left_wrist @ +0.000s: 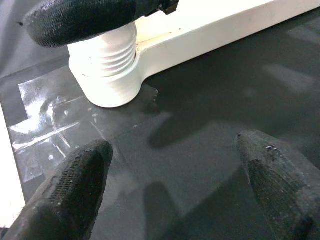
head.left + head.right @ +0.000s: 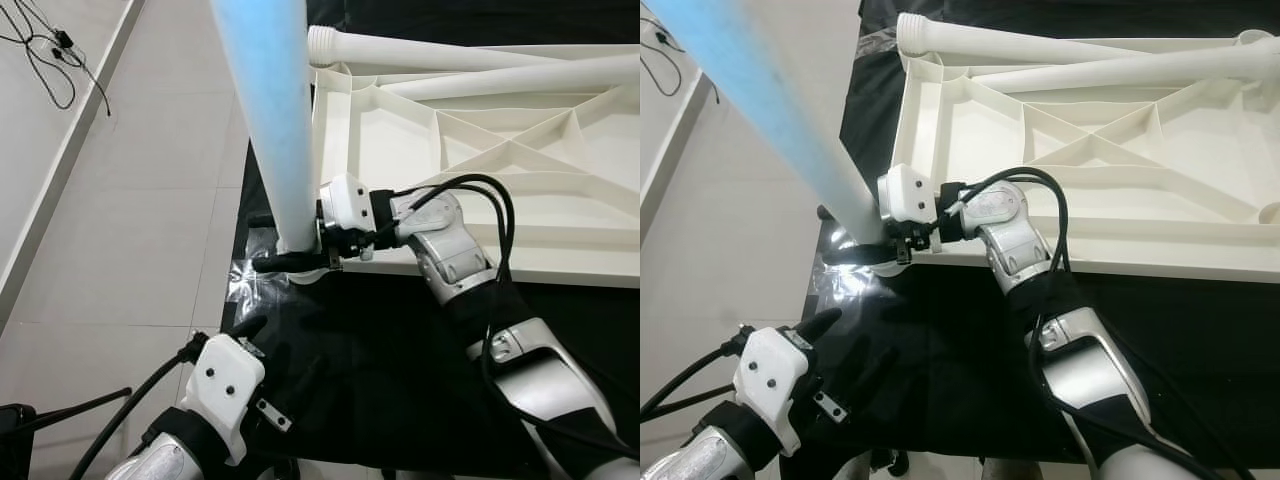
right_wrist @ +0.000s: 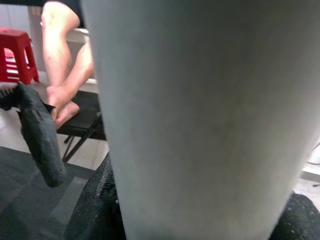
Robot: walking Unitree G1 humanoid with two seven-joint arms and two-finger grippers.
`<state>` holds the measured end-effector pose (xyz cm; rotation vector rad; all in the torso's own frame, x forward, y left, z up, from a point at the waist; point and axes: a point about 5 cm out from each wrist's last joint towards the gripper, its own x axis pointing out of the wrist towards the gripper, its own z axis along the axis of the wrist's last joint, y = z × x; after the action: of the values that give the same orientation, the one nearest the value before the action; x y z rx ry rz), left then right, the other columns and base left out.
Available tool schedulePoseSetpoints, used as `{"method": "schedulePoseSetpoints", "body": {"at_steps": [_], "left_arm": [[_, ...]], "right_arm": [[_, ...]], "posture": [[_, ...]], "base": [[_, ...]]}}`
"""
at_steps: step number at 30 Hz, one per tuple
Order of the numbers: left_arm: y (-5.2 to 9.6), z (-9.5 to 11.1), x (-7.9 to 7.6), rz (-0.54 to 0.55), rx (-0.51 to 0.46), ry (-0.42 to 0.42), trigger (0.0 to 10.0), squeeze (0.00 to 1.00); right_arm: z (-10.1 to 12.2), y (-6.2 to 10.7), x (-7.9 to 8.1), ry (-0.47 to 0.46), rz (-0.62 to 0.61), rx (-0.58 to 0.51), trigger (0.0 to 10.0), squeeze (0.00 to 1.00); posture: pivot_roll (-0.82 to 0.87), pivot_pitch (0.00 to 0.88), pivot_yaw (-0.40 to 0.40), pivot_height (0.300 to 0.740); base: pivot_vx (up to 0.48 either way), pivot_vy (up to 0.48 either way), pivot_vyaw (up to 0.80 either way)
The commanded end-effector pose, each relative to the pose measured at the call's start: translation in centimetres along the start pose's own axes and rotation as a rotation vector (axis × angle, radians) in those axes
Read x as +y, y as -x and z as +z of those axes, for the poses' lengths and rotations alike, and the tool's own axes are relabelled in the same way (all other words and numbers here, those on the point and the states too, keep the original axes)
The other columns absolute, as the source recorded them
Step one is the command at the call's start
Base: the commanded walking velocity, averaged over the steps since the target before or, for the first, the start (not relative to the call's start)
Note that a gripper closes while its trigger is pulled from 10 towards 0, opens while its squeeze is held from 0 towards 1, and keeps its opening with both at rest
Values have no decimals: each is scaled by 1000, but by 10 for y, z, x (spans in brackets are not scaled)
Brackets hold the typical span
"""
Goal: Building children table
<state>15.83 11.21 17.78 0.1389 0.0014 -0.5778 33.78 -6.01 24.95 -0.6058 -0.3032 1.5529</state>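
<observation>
Top [image 2: 480, 150]: white ribbed panel lying underside-up on the black mat [image 2: 400, 370], which covers a table above the tiled floor [image 2: 130, 230]. Using the top as reference for everything below.

Upright leg [image 2: 275, 120]: white with a bluish tint, standing in the top's near-left corner socket [image 1: 107, 75]. Threaded end is at the socket, and thread ridges show above the collar in the left wrist view, so by my read it's seated but not screwed fully home.

Spare legs [image 2: 430, 52]: two more lie loose across the far edge of the top, not fitted. Can't make out a fourth.

Right gripper [image 2: 300, 255]: at the near-left corner of the top, fingers closed around the upright leg just above the socket. The right wrist view looks straight at the leg, with a finger [image 3: 42, 140] beside it.

Left gripper [image 2: 255, 335]: over the mat, nearer the robot than the top's near edge, close to the socket but apart from it. Fingers [image 1: 75, 185] spread wide, holding nothing.

A person's bare legs [image 3: 60, 65] and a red stool [image 3: 17, 55] are in the background beyond the leg.

Progress estimate: early. One leg partly in, remaining legs to mount, then flip upright.
</observation>
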Motion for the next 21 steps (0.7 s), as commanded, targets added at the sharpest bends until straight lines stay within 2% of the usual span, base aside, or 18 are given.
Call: {"method": "schedulePoseSetpoints", "body": {"at_steps": [1,2,4,7,10,21], "left_arm": [[4,-3,-2,-9,24,-2,10000,0],[4,-3,-2,-9,24,-2,10000,0],[4,-3,-2,-9,23,-2,10000,0],[3,-3,-2,-9,23,-2,10000,0],[3,-3,-3,-10,22,1,10000,0],[3,-2,-2,-9,20,0,10000,0]], "right_arm": [[-53,9,30,-215,53,228,10000,0],[-53,9,30,-215,53,228,10000,0],[-54,7,28,-306,26,224,10000,0],[-55,7,27,-347,13,223,10000,0],[-61,10,29,-410,-1,267,10000,0],[-64,12,30,-476,-47,281,10000,0]], "posture": [[52,414,92,740],[52,414,92,740],[52,414,92,740],[50,412,90,740],[50,419,91,740],[51,424,93,740]], "base": [[0,0,0],[0,0,0],[0,0,0],[0,0,0],[0,0,0],[0,0,0]]}}
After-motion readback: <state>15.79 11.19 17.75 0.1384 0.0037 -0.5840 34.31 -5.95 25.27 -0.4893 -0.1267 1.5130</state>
